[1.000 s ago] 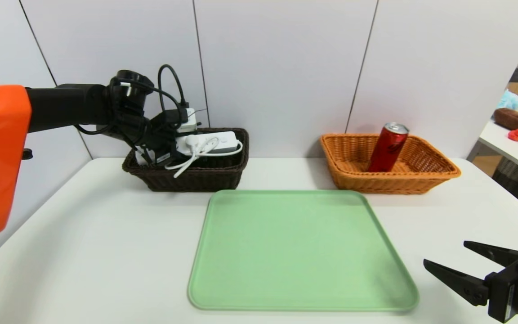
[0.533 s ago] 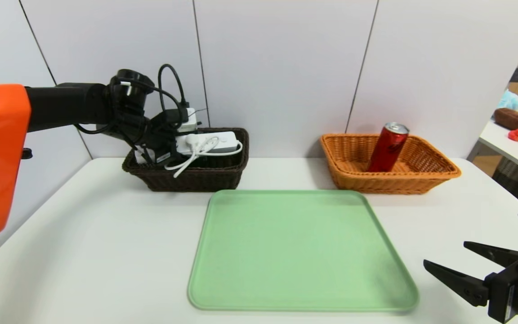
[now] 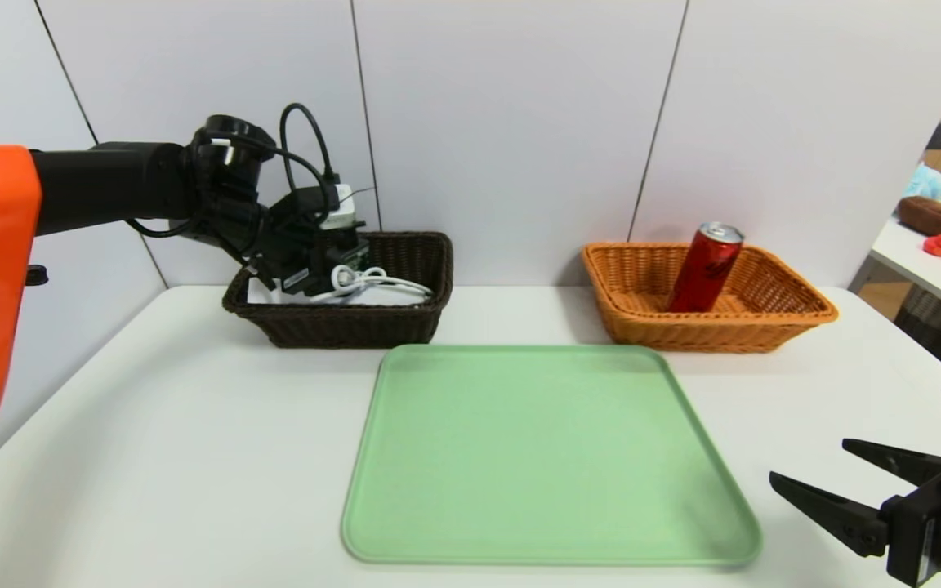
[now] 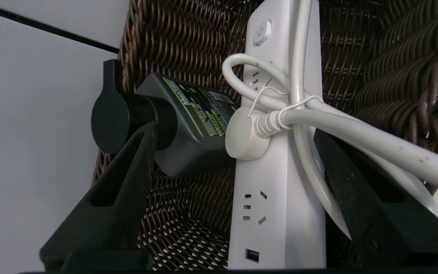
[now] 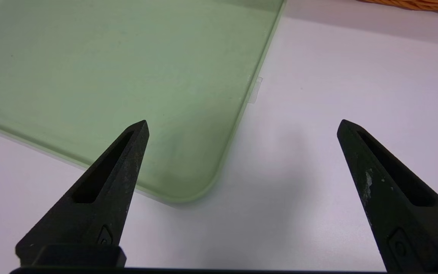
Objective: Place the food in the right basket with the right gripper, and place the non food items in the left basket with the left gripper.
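The left gripper (image 4: 234,137) is held at the dark brown basket (image 3: 348,325), its fingers spread wide on either side of the white power strip (image 4: 264,213). The strip is laid in the basket, with its coiled white cord (image 4: 356,129) looped over it and draped by one of the fingers. Beside the strip, in the same basket, the dark pump bottle (image 4: 192,125) is seen lying tilted, its pump head pointed toward the wall (image 3: 511,122) — the tip of the other finger is overlapped with its neck in the left wrist view, and whether the two are touching cannot be told.

The red drink can (image 3: 706,269) is contained in the orange-tan basket (image 3: 715,333), leaned at a slant with its silver top raised above the rim. Between and in front of the two baskets, a bare green tray (image 3: 548,457) is set on the white table (image 3: 168,457).

The right gripper (image 3: 805,461) is parked over the table near the tray's near right corner — its fingers are spread apart, and nothing is gripped between them.
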Controlling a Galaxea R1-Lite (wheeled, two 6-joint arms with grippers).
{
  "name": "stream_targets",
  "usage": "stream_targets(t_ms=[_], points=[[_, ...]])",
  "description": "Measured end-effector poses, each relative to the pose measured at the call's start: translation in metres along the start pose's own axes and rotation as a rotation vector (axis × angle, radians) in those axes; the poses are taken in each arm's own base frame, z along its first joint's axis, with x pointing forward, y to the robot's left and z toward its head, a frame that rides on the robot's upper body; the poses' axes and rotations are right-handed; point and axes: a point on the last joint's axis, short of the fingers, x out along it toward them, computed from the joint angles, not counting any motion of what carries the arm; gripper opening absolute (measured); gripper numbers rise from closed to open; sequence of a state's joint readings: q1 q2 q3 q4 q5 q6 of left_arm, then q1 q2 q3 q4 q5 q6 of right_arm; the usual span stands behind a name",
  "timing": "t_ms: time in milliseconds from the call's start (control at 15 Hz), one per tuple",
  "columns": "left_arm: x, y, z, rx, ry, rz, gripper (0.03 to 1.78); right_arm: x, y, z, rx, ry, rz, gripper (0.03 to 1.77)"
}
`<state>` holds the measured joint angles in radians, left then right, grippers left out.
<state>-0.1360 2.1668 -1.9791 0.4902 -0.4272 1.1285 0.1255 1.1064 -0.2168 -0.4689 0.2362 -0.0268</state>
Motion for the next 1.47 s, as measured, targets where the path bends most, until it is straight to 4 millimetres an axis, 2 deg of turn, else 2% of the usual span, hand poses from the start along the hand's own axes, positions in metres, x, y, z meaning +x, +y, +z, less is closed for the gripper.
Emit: stream_targets(t_ms=[600,933,1267,1467], points=[[-0.034,0.012,0.034,-0.087,-0.108,0.132,1.63,-0.002,0.000,0.000,0.000,-0.006,0.000,1.71],[-0.063,0.018,0.051,-0.162,-0.161,0.209,1.66,-0.003,0.001,0.001,-0.003,-0.019,0.002,1.71],[-0.069,0.021,0.045,-0.177,-0.139,0.232,1.67,-0.006,0.001,0.002,-0.007,-0.027,0.002,1.71],[-0.079,0.023,0.049,-0.198,-0.144,0.258,1.69,-0.008,0.002,0.000,-0.005,-0.031,-0.004,1.71]])
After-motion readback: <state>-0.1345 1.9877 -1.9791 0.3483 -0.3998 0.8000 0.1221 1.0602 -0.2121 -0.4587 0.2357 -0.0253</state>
